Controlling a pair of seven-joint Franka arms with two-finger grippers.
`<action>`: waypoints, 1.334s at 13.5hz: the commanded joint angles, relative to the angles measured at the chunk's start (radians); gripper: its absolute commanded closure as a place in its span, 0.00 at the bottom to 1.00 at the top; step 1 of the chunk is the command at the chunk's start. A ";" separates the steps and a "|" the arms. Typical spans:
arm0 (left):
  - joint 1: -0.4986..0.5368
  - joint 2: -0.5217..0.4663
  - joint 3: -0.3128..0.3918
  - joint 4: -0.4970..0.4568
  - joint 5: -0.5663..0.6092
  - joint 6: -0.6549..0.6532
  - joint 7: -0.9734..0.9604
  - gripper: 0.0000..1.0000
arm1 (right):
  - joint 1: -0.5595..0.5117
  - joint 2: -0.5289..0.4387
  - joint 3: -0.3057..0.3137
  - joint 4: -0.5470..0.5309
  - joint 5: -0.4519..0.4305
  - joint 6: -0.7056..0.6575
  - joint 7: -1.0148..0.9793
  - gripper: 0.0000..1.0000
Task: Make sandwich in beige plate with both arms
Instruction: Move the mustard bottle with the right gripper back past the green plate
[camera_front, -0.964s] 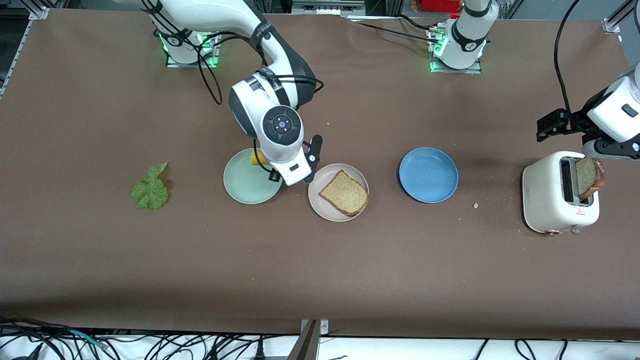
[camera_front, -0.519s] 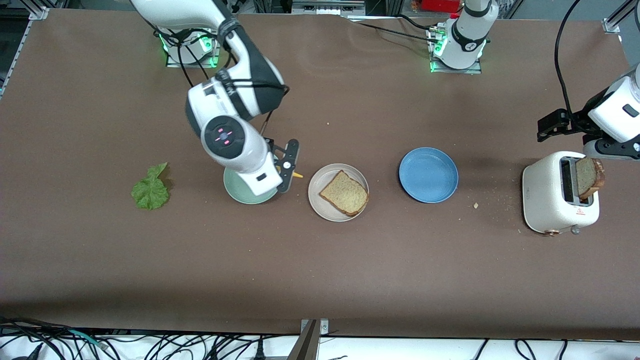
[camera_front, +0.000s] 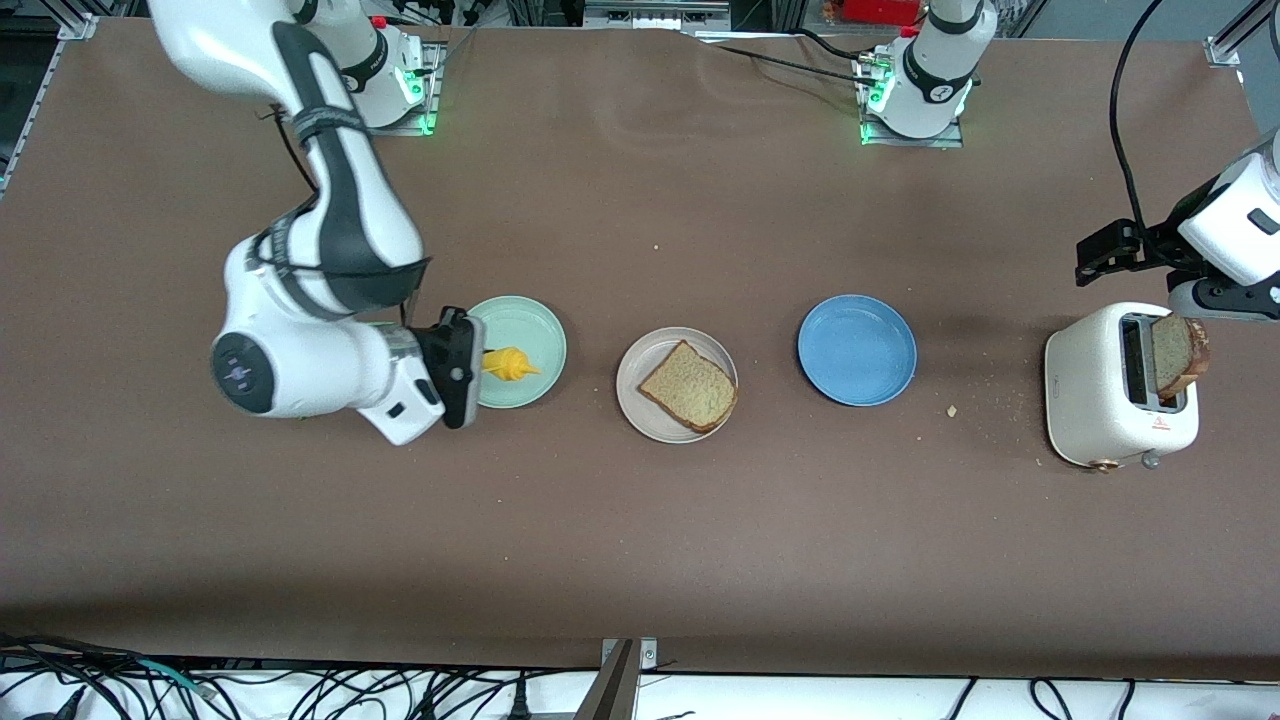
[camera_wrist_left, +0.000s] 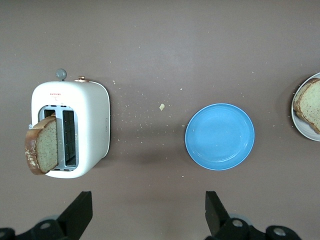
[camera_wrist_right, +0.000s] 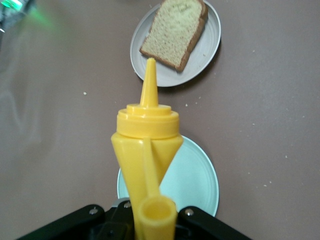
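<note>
Legibly nothing; right gripper (camera_front: 470, 365) clamped on yellow bottle (camera_front: 508, 364), left gripper (camera_wrist_left: 147, 215) wide, empty.

No text can be made out with certainty. The white toaster (camera_wrist_left: 70, 129) carries a small red mark on its top face beside the slots, seen in the left wrist view, and a small red triangle sign (camera_front: 1161, 424) low on its top near the lever end, but neither can be read. Nothing else near the toaster bears a legible label.
</note>
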 joint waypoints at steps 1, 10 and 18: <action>0.008 -0.014 0.000 -0.016 -0.015 0.014 0.015 0.00 | -0.085 -0.030 0.012 -0.091 0.150 -0.010 -0.175 1.00; 0.008 -0.014 0.000 -0.016 -0.015 0.015 0.015 0.00 | -0.271 0.081 0.015 -0.174 0.452 -0.140 -0.681 1.00; 0.008 -0.013 0.000 -0.016 -0.012 0.015 0.015 0.00 | -0.400 0.234 0.018 -0.176 0.540 -0.327 -1.105 1.00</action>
